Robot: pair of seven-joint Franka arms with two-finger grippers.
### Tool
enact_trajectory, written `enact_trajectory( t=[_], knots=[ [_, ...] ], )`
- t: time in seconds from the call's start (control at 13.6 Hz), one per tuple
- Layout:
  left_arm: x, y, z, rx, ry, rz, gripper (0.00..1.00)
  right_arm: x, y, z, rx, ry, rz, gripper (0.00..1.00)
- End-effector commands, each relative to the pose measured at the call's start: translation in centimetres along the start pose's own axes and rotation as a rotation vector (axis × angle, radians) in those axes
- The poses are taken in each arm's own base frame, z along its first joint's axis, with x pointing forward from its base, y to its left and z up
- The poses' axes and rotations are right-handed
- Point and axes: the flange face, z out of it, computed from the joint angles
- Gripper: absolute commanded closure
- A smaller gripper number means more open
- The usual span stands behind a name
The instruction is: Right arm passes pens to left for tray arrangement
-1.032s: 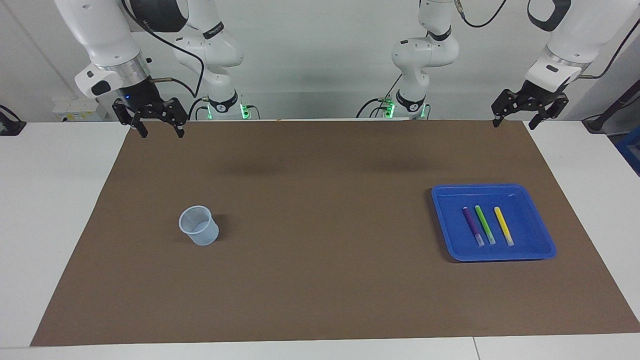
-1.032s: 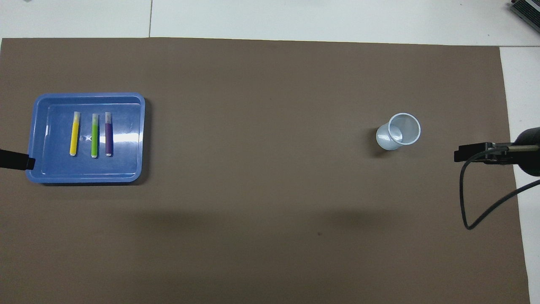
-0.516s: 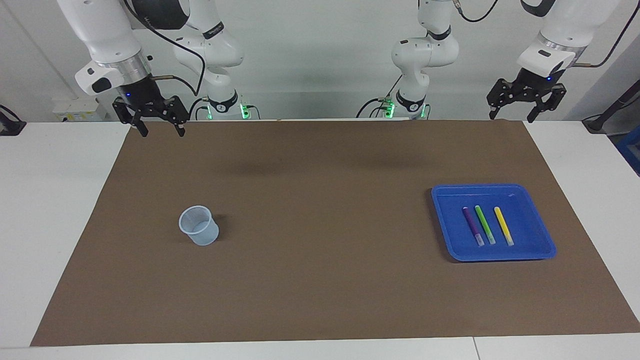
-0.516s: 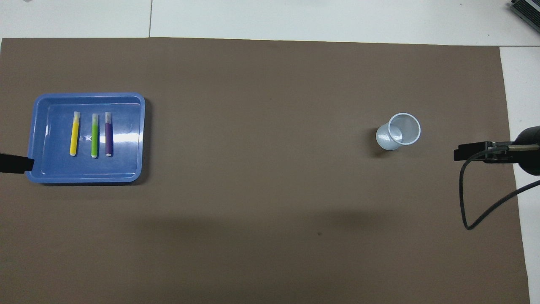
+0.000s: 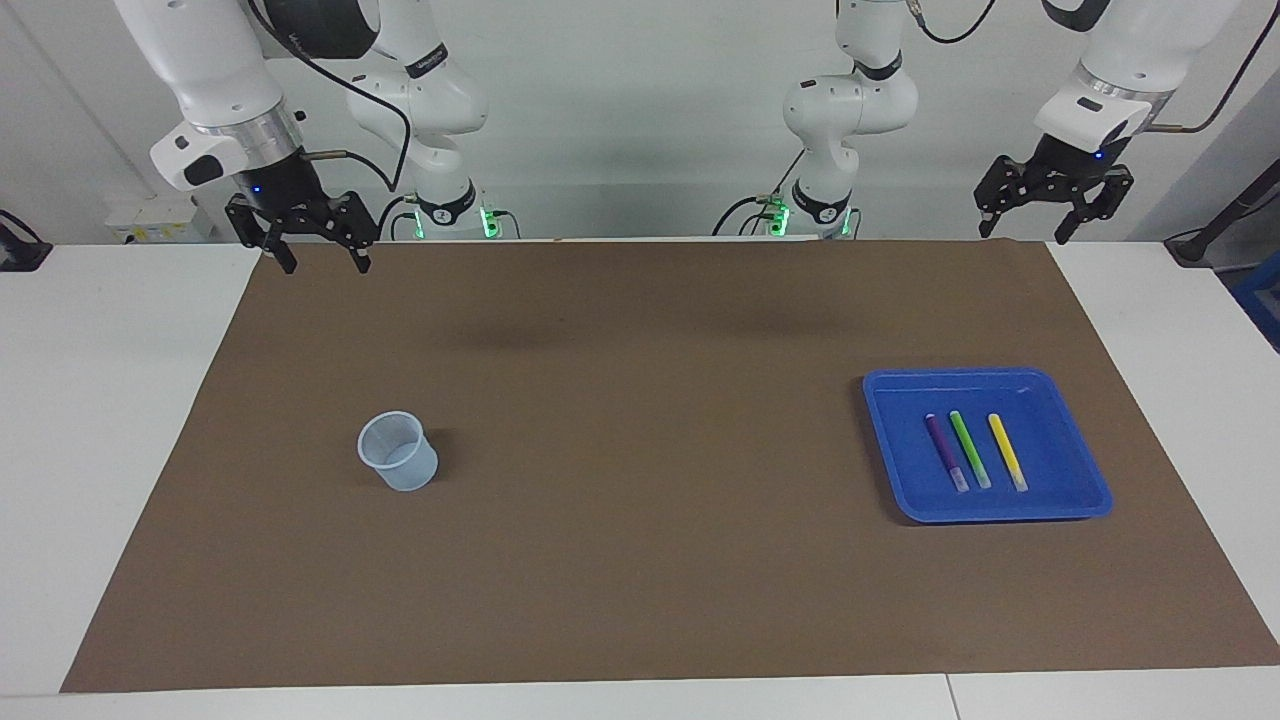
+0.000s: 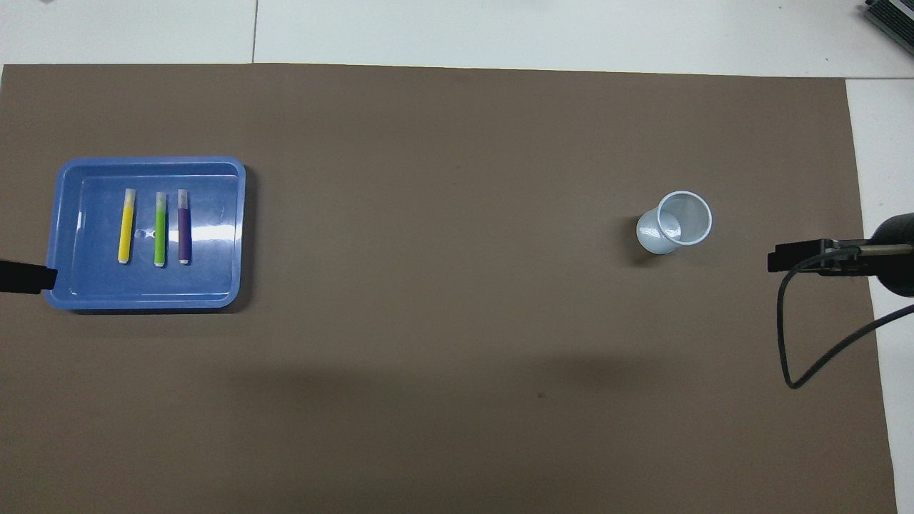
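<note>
Sitting flat in the blue tray [image 5: 1085,470], all three pens: purple pen [image 5: 945,452], green pen [image 5: 969,449], yellow pen [image 5: 1007,451], side by side, roughly parallel, not touching, pale ends pointing away from the robots. Tray is on the brown mat [image 5: 640,560] at the left arm's end of the counter [image 5: 100,400]. Translucent bluish cup [image 5: 398,451] stands upright on the mat toward the right arm's end, well apart from the tray, at about the same depth. Nothing lies between cup and tray, just bare mat. Left claw [image 5: 1052,231] hangs high over the tray's end of the mat, fingers spread wide, holding nothing. Right claw [image 5: 321,260] hangs over the mat at its own end, also wide and not gripping anything. Both arms waiting. In the overhead view only a dark tip of the left arm shows at the frame edge, overlapping the tray's corner; the right claw is in view there. A black cable [image 6: 807,335] loops by the right arm.
</note>
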Motion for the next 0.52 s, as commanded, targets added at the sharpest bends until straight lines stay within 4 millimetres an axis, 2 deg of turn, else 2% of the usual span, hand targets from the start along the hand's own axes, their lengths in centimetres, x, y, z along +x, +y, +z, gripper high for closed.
enact_trajectory(
  t=[0.0, 0.22, 0.44],
  knots=[
    [-0.58, 0.05, -0.18, 0.014, -0.01, 0.01, 0.0, -0.51, -0.27, -1.03, 0.009, 0.019, -0.014, 0.0],
    [-0.56, 0.04, -0.2, 0.015, -0.009, 0.01, 0.0, -0.74, -1.12, -1.24, 0.007, 0.018, -0.029, 0.0],
    [-0.58, 0.05, -0.18, 0.014, -0.01, 0.01, 0.0, -0.73, -0.89, -1.31, 0.007, 0.018, -0.025, 0.0]
  ],
)
